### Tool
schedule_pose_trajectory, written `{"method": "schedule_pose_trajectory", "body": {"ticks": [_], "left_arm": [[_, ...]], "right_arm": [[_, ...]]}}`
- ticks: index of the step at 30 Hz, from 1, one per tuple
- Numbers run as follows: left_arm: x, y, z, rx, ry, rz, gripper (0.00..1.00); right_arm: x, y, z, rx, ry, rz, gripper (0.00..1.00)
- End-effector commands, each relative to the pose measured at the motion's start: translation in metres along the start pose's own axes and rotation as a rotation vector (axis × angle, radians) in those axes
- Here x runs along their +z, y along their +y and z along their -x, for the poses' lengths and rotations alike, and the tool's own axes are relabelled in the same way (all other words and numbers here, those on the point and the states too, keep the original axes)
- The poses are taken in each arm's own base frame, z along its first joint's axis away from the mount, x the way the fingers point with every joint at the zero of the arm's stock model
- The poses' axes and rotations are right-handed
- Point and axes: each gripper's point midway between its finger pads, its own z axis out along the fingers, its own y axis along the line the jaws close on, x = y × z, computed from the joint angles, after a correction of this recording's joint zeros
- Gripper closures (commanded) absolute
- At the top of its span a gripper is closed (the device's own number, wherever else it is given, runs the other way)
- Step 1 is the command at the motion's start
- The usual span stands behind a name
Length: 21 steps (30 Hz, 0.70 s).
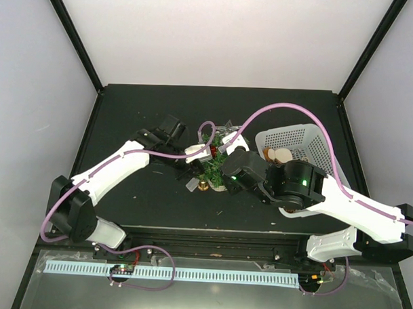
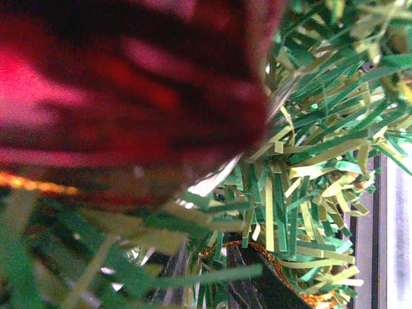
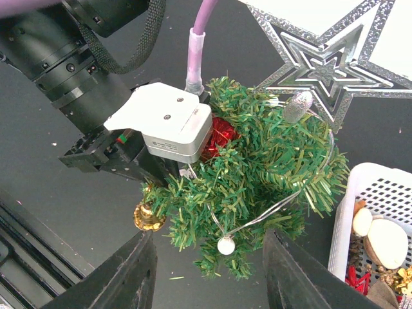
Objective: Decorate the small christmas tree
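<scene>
The small christmas tree [image 1: 213,169] stands near the middle of the dark table [image 1: 137,199], between the two arms, with a white perforated basket [image 1: 309,141] just to its right. From the right wrist view the tree [image 3: 257,174] is seen from above, bushy and green, with a thin silver wire and a small white bead [image 3: 226,245] draped across its branches. A silver glitter star [image 3: 325,55] sits at the tree's far side, touching the top branches. A small gold bell [image 3: 148,217] hangs at the tree's lower left edge. The left gripper [image 3: 193,164] is pushed into the foliage from the left, and a red ornament [image 3: 219,138] shows right at its tip among the needles. In the left wrist view that red ornament [image 2: 122,96] fills most of the picture, blurred and very close, so I cannot tell whether the jaws are clamped on it or merely beside it. The right gripper [image 3: 209,270] hovers above the near side of the tree with its two dark fingers [image 3: 129,273] apart and nothing between them. The basket [image 3: 380,193] holds a few pale rounded pieces and some red and gold bits, too small to name with confidence.
</scene>
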Motion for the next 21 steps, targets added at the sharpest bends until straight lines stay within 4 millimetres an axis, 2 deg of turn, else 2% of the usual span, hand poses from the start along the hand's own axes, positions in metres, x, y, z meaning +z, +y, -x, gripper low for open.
{"method": "schedule_pose_trajectory", "body": {"ticks": [1, 9, 21], "left_arm": [[-0.0182, -0.0017, 0.0216, 0.061, -0.046, 0.040, 0.79], [-0.0237, -0.0042, 0.0258, 0.066, -0.054, 0.042, 0.79], [-0.0226, -0.0086, 0.0182, 0.063, -0.043, 0.034, 0.80]], "right_arm": [[-0.0070, -0.0033, 0.0070, 0.035, -0.030, 0.011, 0.52], [-0.0082, -0.0043, 0.0065, 0.035, -0.028, 0.011, 0.52], [-0.0092, -0.0044, 0.0059, 0.044, -0.028, 0.015, 0.52]]}}
